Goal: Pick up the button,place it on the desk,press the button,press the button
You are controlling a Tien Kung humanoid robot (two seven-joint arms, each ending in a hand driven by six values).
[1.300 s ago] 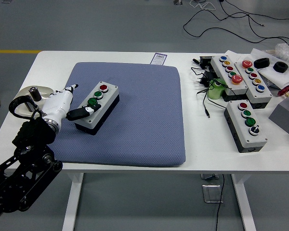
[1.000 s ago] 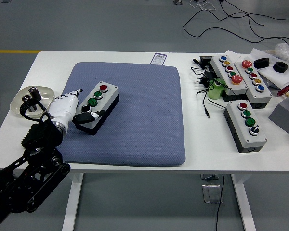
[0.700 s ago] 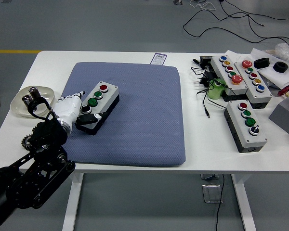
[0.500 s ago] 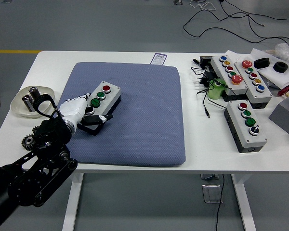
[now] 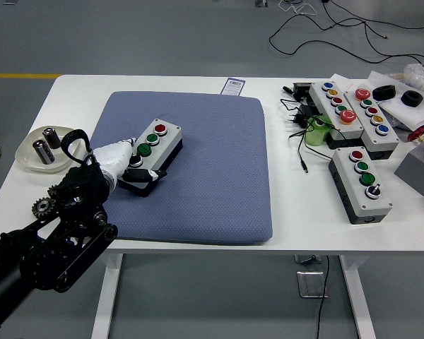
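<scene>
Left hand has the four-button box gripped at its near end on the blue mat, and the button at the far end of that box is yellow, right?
Not quite: the far button is red, not yellow. The head view shows the left hand gripping the four-button box at its near end on the blue mat, with two green buttons nearer the hand and the red button at the far end.

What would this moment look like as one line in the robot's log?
left hand: shut on button box | box: on blue mat | right hand: not in view
</scene>
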